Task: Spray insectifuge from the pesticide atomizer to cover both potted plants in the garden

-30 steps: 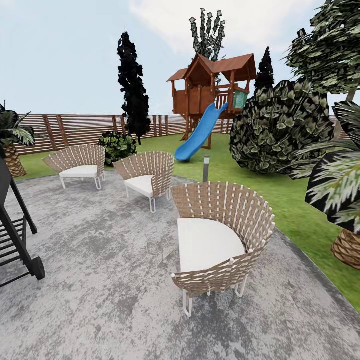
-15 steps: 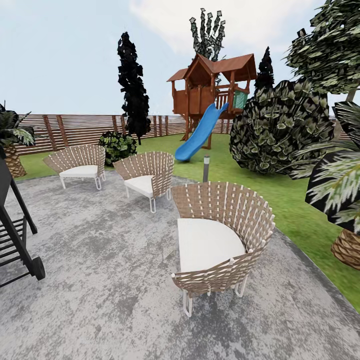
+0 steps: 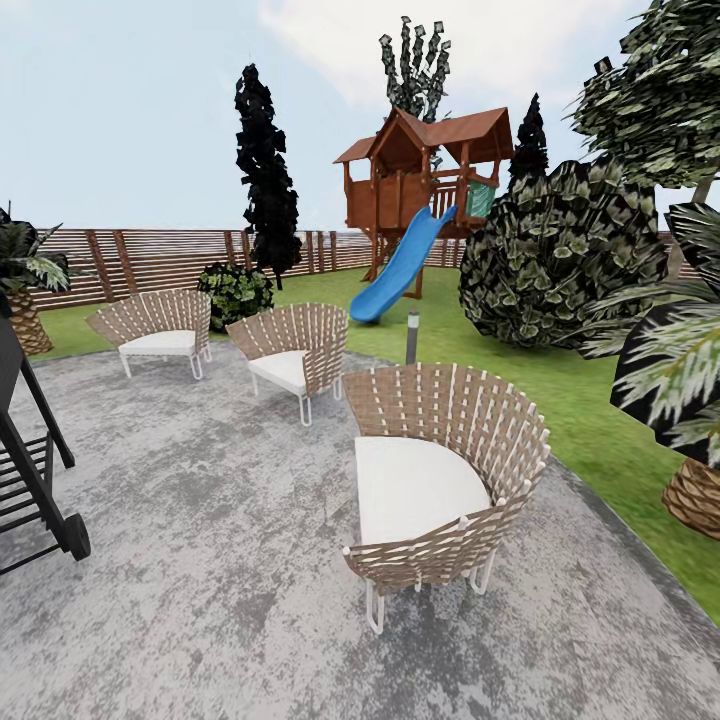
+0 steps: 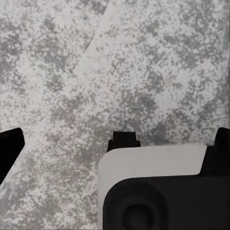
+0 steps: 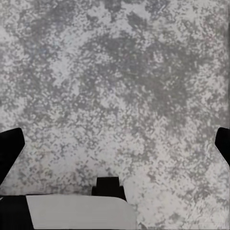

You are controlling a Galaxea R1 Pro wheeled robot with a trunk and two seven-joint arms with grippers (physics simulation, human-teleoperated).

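On the patio: mottled grey paved patio (image 3: 200,560) carries three woven wicker armchairs with white cushions, the nearest (image 3: 435,480) by its lawn-side edge, the other two (image 3: 292,352) and (image 3: 155,328) along its far edge; a black wheeled grill stand (image 3: 35,480) sits at its left edge
Beyond the paving: green lawn (image 3: 560,390) runs to a brown horizontal-slat wooden fence (image 3: 150,255), with a red-brown playhouse and blue slide (image 3: 405,262), a big dark leafy bush (image 3: 560,255), and a palm with a scaly brown trunk (image 3: 690,400) at the patio's right edge
Left claw: fingers spread wide over bare paving, dark tips (image 4: 9,148) at the frame's sides; holds nothing
Right claw: likewise wide open, tips (image 5: 10,148) apart; empty
Task's things: atomizer and small potted plants not seen
Why so: arms seem carried low and idle while the robot looks for the bottle
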